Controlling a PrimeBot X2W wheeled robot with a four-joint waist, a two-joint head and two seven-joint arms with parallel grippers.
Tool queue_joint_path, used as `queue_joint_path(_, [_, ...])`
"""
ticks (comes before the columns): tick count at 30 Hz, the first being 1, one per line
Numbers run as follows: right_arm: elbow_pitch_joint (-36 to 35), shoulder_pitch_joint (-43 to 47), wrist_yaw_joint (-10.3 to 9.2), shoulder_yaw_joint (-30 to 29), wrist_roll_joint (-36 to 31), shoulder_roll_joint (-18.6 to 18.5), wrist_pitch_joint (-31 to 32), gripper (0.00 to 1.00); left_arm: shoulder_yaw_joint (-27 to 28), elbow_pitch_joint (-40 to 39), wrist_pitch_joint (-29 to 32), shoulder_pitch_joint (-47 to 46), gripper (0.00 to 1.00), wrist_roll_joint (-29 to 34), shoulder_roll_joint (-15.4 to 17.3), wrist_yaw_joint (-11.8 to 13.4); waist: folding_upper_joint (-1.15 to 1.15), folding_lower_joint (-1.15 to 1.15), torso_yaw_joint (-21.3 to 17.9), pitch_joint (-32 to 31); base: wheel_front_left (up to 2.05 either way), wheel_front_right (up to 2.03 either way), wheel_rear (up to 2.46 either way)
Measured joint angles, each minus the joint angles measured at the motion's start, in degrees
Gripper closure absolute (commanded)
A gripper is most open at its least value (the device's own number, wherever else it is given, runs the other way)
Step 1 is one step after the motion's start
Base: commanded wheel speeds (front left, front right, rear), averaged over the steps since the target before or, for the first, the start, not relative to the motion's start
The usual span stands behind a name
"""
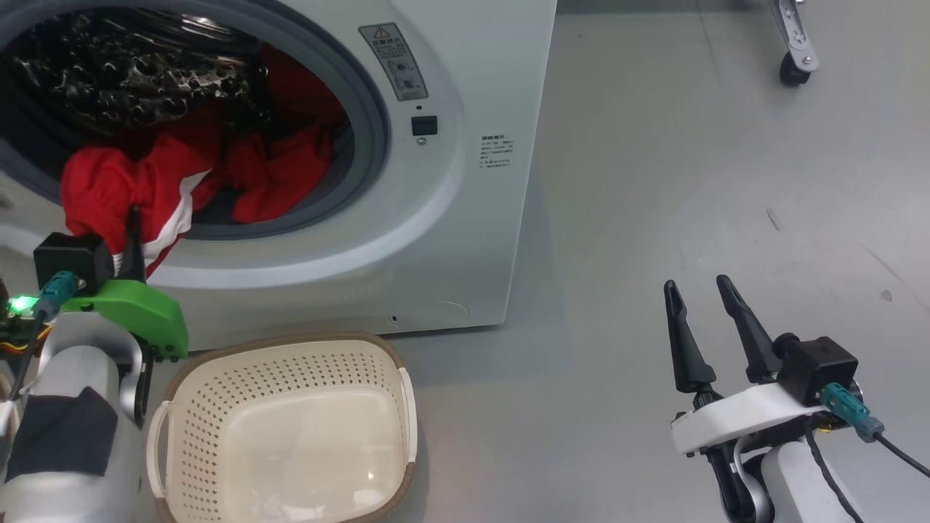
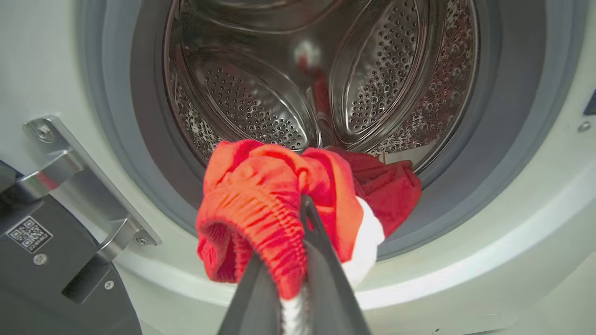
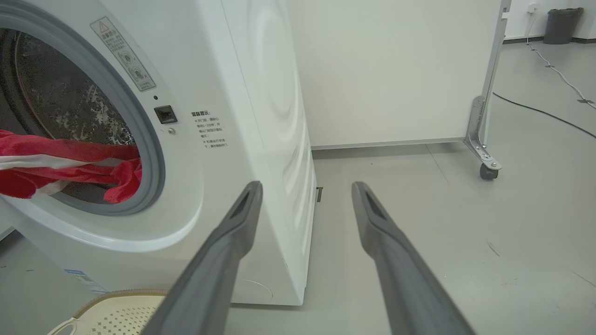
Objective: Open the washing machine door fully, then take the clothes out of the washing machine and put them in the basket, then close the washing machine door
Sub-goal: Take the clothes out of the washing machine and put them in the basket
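Note:
The washing machine (image 1: 450, 218) stands with its mouth open, the steel drum (image 2: 260, 107) showing. Red clothes (image 1: 145, 181) with white trim spill over the grey rubber ring. My left gripper (image 1: 131, 232) is at the mouth's lower left, shut on a bunched red waistband (image 2: 251, 209). The washing machine door (image 2: 46, 270) shows as a dark panel on its metal hinge, swung aside to the left. The cream basket (image 1: 283, 428) sits empty on the floor in front of the machine. Over the floor to the right of the machine, my right gripper (image 1: 697, 290) hangs open with nothing in it (image 3: 306, 186).
Bare grey floor (image 1: 690, 181) stretches to the right of the machine. A white partition on a metal foot with a caster (image 3: 486, 170) stands behind. A cable (image 3: 535, 109) runs across the floor, and a grey bin (image 3: 561, 25) stands far back.

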Motion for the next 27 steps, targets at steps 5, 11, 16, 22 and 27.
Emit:
queue_joint_path(5, [0.0, 1.2, 0.24, -0.4, 0.0, 0.0, 0.0, 0.0, -0.4, -2.4, -0.5, 1.6, 1.0, 0.0, -0.3, -0.5, 0.0, 0.0, 1.0, -1.5, 0.0, 0.0, 0.0])
queue_joint_path(11, [-0.2, 1.9, 0.58, -0.4, -0.3, 0.0, 0.0, 0.0, -0.1, -6.7, -0.5, 3.8, 1.0, 0.0, 0.0, -0.5, 0.0, 0.0, 1.5, -2.9, 0.0, 0.0, 0.0])
queue_joint_path(16, [-0.4, 2.2, 0.68, -0.7, -0.3, 0.0, 0.0, 0.0, 0.9, -14.2, -0.5, 4.0, 1.0, 0.0, 0.0, -0.5, 0.0, 0.0, 1.6, -3.2, 0.0, 0.0, 0.0])
queue_joint_path(22, [-0.7, 2.8, 0.75, -0.9, -0.4, 0.1, 0.0, 0.0, 1.0, -21.9, -0.7, 4.1, 1.0, 0.4, 0.1, -0.5, 0.0, 0.0, 1.8, -3.2, 0.0, 0.0, 0.0])
queue_joint_path(27, [-1.0, 3.0, 0.76, -0.9, -0.4, 0.1, 0.0, 0.0, 0.8, -23.7, -0.7, 6.4, 1.0, 0.5, 0.1, -0.6, 0.0, 0.0, 1.9, -3.1, 0.0, 0.0, 0.0])
